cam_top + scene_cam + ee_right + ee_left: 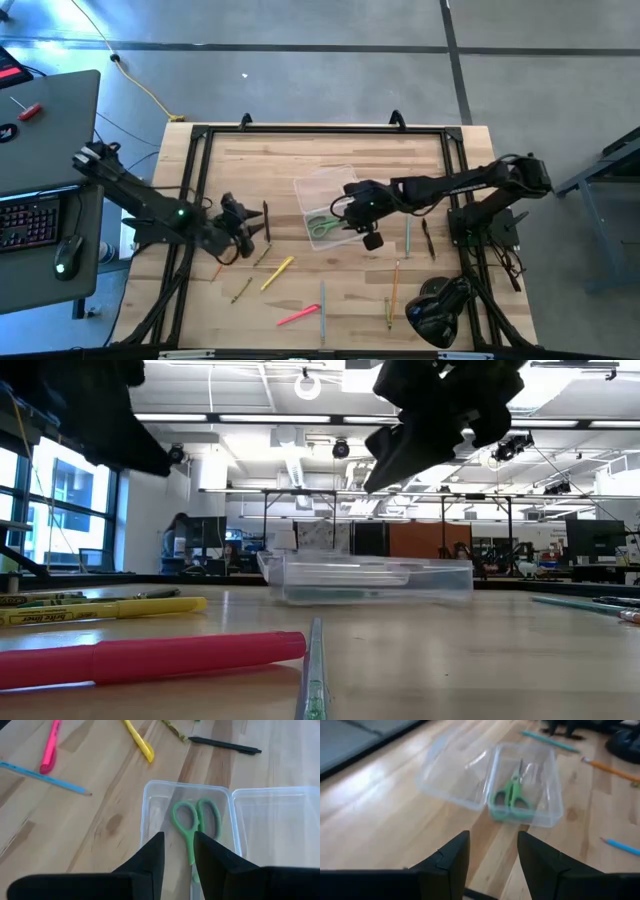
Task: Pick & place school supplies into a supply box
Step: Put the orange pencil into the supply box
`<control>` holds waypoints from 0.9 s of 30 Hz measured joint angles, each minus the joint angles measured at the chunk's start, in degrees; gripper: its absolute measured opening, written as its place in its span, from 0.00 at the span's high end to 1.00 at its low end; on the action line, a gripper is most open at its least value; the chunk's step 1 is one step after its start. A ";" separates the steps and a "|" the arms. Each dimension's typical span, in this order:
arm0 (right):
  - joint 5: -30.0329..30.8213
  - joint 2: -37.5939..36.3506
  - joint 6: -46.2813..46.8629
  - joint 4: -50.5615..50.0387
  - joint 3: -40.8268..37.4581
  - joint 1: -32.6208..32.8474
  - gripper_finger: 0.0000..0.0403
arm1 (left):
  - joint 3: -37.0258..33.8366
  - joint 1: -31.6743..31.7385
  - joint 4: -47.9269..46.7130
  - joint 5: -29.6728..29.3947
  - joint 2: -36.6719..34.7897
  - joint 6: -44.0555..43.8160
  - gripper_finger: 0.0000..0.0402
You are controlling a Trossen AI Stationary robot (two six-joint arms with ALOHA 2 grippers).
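Scissors (196,827) lie in clear box (150,815); right pincer (178,851) open and empty above them; left pincer (492,852) open, empty, near.

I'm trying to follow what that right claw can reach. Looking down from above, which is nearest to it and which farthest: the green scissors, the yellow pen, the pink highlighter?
From the right gripper outward, in the high view:
1. Green scissors, lying in the clear box right beside it.
2. Yellow pen, on the table farther toward the left arm's side.
3. Pink highlighter, near the table's front edge, farthest.
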 joint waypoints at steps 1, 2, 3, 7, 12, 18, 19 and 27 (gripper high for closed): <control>0.27 0.03 0.07 -0.09 -0.04 0.00 0.79 | 0.00 0.00 0.06 0.00 1.22 -1.98 0.51; 0.79 0.03 0.33 -0.02 -0.04 0.00 0.79 | 0.00 0.00 0.12 -0.02 2.71 -4.34 0.51; 1.44 0.03 0.42 0.24 -0.04 0.00 0.79 | 0.00 0.00 0.05 0.00 4.04 -6.82 0.51; 2.76 0.03 0.44 0.37 -0.04 0.00 0.79 | 0.00 0.00 -0.35 2.51 8.30 -15.64 0.51; 2.76 0.04 0.44 0.37 -0.04 0.00 0.79 | 0.00 0.00 -3.83 10.60 9.87 -20.80 0.51; 2.76 0.05 0.42 0.44 -0.04 0.00 0.79 | 0.00 -0.10 -11.33 15.05 9.46 -27.06 0.51; 2.76 0.05 0.42 0.62 -0.04 0.00 0.79 | 0.00 -0.11 -12.12 14.95 9.46 -27.57 0.51; 2.76 0.05 0.42 0.83 -0.04 0.00 0.79 | 0.00 -0.11 -16.58 19.11 9.46 -27.24 0.51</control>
